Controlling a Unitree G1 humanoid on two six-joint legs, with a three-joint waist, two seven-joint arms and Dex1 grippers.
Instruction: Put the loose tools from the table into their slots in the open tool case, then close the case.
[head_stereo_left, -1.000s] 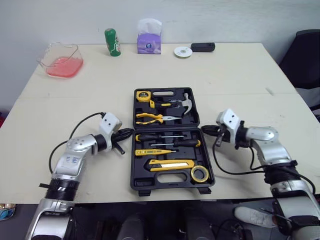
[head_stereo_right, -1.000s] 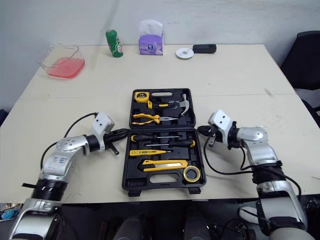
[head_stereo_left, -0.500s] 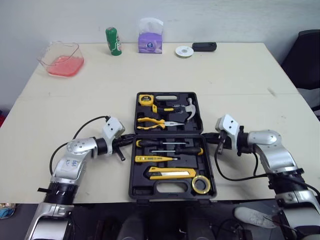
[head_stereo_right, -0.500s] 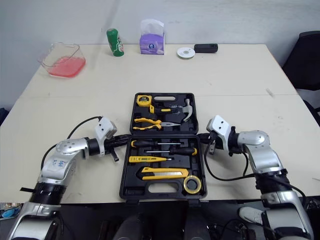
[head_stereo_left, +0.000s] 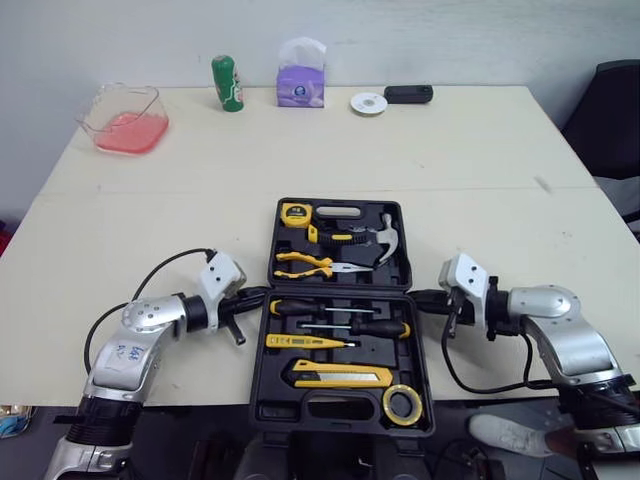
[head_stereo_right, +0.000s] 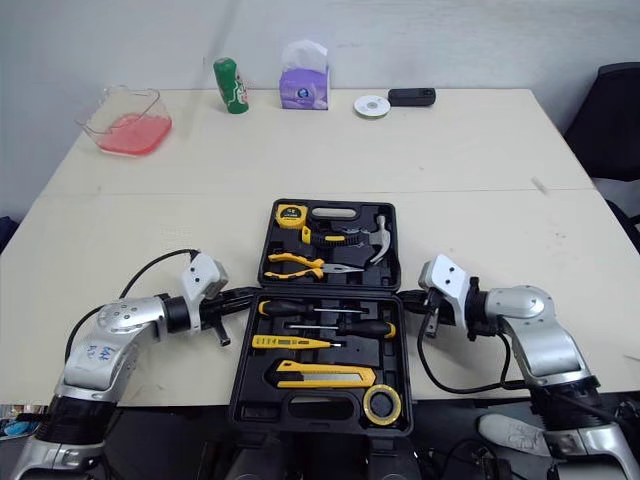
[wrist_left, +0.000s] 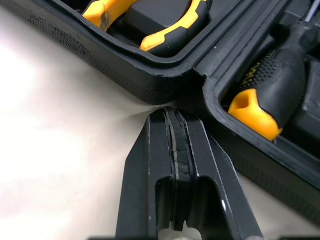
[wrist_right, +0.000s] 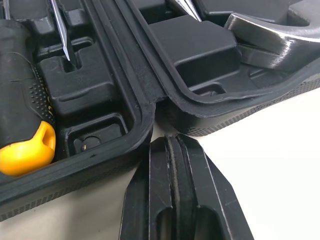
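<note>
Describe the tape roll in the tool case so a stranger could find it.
Find the open black tool case mid-table, then its half nearest the robot. The yellow tape roll lies in that half's right near corner, beside the utility knife; it alone is ring-shaped.

Matt textured black plastic tool case (head_stereo_left: 345, 420); shiny metal hammer (head_stereo_left: 386, 234).

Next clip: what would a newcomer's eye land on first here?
An open black tool case sits near the table's front edge, its slots full of yellow-and-black tools. The left gripper and right gripper, both shut, point at its hinge from either side. A clear tub with pink contents sits at the far left corner.
</note>
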